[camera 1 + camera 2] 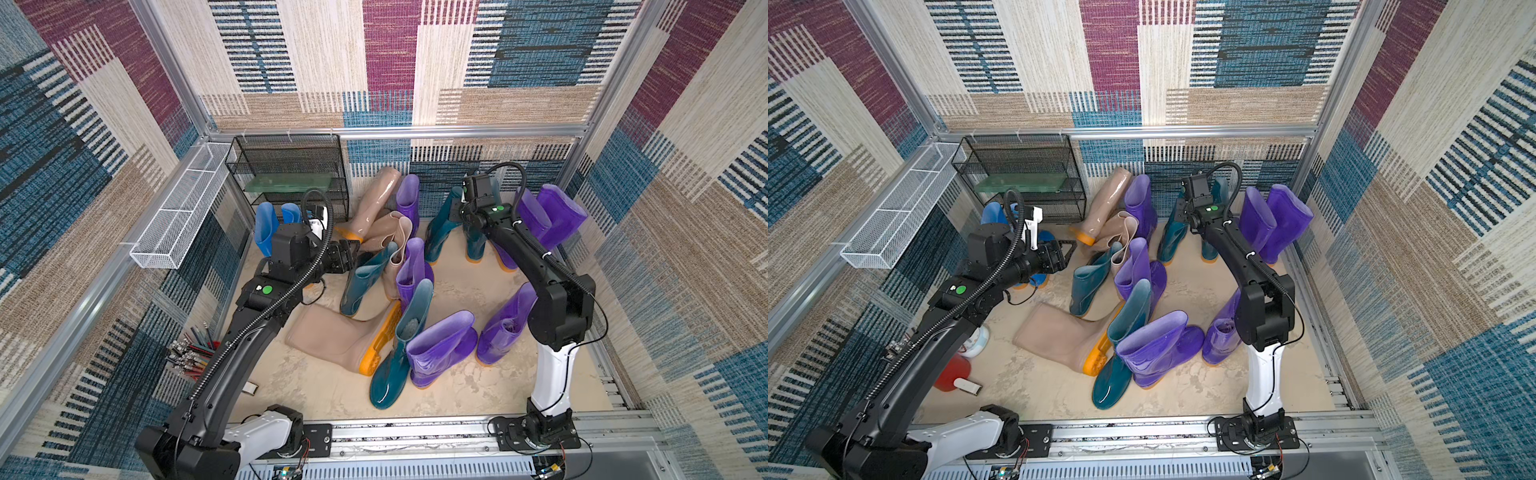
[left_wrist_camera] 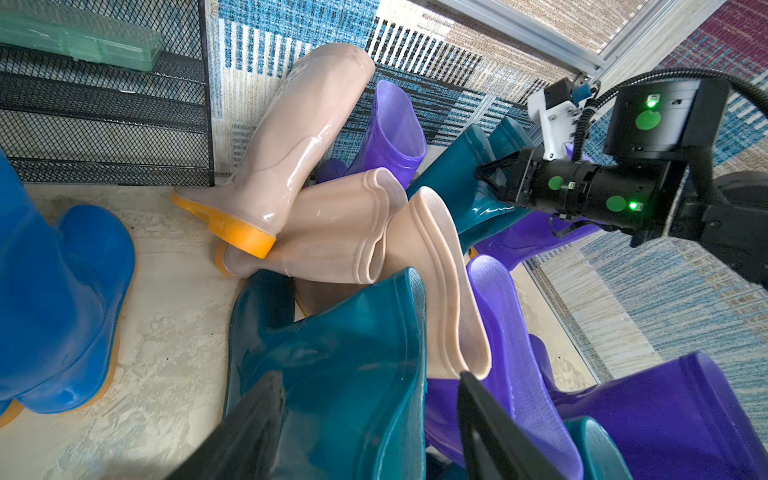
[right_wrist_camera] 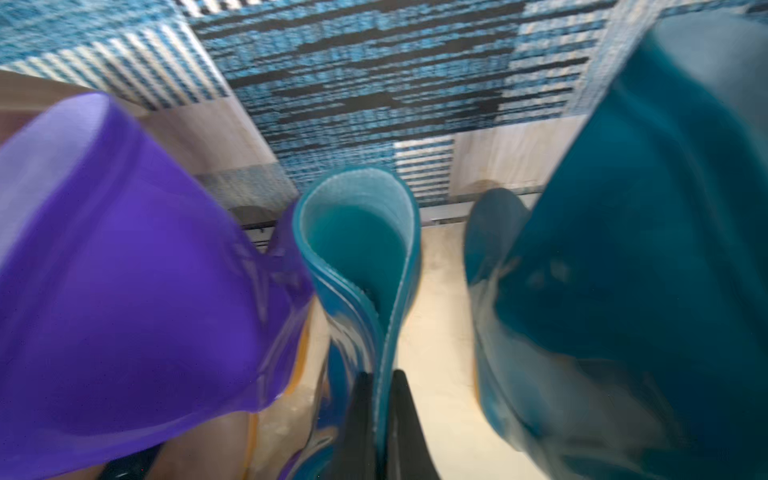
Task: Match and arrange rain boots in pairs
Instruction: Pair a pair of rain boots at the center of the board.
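Left wrist view shows me the black mesh rack [image 2: 104, 124] holding a green tray [image 2: 79, 37], my left gripper [image 2: 369, 374] spread open beside a teal boot [image 2: 332, 332], my right gripper [image 3: 379, 382] pinching the cuff of a second teal boot [image 3: 357, 232] near the far edge of the floor [image 1: 469, 286].

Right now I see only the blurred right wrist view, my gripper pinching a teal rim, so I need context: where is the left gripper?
Observer: The left gripper is open, close to a short teal boot's top in the middle cluster.
Operator: Besides my held teal boot, any blue boots?
Observer: Two blue boots stand next to the black mesh rack.
Operator: Anything fallen over?
Observer: A tall tan boot lies on its side, orange sole showing.
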Robot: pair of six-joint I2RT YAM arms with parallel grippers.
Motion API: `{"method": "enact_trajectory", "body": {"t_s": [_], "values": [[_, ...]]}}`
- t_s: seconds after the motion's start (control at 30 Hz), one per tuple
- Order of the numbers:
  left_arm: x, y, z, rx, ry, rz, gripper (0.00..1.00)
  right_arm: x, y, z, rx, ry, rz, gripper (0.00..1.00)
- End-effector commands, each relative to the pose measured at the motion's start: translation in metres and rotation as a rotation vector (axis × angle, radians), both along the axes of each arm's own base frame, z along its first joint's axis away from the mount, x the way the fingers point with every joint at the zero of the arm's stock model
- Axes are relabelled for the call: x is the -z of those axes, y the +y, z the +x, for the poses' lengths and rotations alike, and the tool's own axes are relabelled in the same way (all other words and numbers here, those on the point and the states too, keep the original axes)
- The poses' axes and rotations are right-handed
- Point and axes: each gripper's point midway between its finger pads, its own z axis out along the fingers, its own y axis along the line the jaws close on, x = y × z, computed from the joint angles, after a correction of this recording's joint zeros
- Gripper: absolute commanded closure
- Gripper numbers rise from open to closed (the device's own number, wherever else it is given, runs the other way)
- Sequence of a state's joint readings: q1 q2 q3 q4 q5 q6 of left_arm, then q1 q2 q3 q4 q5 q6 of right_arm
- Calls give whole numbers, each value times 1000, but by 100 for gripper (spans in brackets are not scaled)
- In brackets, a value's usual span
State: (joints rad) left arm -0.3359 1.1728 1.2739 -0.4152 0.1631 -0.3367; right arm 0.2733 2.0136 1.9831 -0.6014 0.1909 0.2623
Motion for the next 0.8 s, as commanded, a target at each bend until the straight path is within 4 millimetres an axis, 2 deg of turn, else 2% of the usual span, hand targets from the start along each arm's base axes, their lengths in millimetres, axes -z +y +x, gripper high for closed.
{"method": "enact_trajectory", "body": {"t_s": [0.0, 0.3, 0.4, 0.57, 0.67, 0.77], "values": [[-2, -1, 2, 9, -18, 13, 32, -13, -19, 8, 18, -33, -31, 100], [6, -3, 6, 13, 3, 17, 32, -20, -49, 20, 63, -31, -136, 100], [7, -2, 7, 8, 3, 21, 33, -11, -51, 22, -19, 2, -195, 100], [7, -3, 7, 11, 4, 17, 33, -3, -74, 18, 23, 55, -289, 98], [8, -4, 7, 18, 9, 15, 33, -9, -84, 21, 62, 37, -334, 98], [9, -5, 8, 16, 10, 16, 32, -21, -79, 26, 42, 6, -332, 95]]}}
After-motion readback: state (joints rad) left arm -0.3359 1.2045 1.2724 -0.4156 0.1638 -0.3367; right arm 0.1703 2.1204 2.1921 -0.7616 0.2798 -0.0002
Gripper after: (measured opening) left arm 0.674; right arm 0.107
